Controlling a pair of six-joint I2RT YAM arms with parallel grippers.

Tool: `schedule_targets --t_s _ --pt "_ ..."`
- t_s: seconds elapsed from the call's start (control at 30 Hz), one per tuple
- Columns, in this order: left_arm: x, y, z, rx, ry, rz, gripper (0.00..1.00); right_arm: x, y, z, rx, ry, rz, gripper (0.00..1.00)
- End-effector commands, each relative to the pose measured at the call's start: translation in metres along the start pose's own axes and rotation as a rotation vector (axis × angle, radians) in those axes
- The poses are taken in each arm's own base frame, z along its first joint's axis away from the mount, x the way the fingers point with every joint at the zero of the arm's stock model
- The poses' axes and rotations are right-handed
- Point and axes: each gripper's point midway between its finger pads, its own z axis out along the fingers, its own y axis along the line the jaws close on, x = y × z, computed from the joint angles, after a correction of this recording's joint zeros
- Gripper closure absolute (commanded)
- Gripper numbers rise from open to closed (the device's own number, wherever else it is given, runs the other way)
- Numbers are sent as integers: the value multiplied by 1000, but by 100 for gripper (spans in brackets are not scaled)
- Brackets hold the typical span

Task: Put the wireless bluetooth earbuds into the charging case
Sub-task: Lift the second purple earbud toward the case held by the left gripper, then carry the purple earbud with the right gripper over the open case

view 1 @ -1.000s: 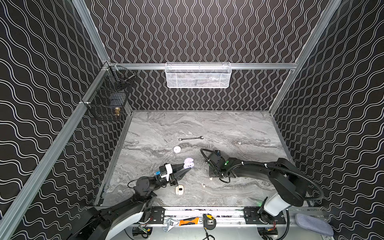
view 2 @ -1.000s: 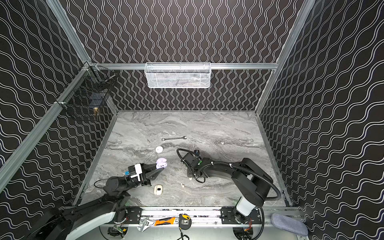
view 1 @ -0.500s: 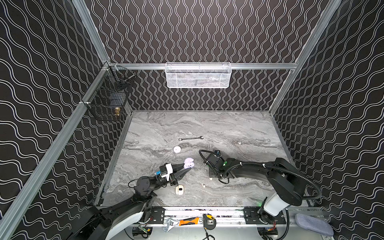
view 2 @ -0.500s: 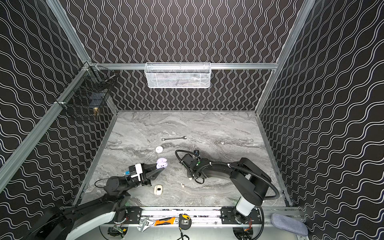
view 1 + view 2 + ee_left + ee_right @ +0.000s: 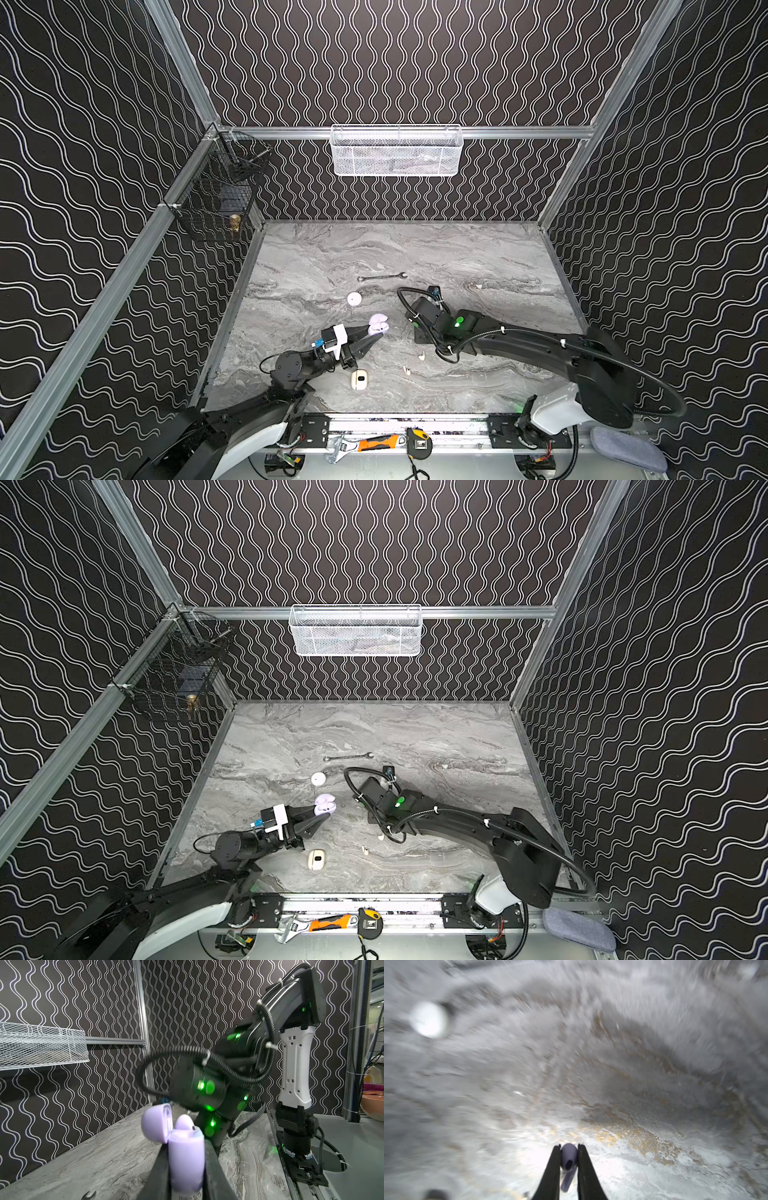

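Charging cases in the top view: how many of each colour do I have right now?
Lavender case: 1
White case: 1
Cream case: 1
Total: 3

Both top views overlook the whole table point(image 5: 457, 249) from above; wrist cameras sit close.

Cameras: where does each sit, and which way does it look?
Top views: high at the front, looking down on the marble table; both arms show.
Left wrist: looking along the left gripper, shut on the open lavender case, toward the right arm.
Right wrist: looking down past the right gripper pinching a lavender earbud.
Shared: the case shows in both top views and the left wrist view.
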Motion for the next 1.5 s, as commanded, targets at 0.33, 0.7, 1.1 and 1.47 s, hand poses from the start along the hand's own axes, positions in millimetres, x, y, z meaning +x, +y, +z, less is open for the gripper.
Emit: schedule_targets --t_s 0.33,0.7,1.1,1.47 --pt "-5 42 1 -225 -40 99 100 -98 51 -142 -227 -468 -16 93" --pt "4 33 11 -144 -2 99 100 -100 107 -171 -408 -588 -95 94" --pt "4 32 12 -136 -12 79 100 -86 148 -148 -454 -591 -171 94" --pt "-1 37 9 -176 -20 81 100 -75 143 -150 -499 -604 -160 96"
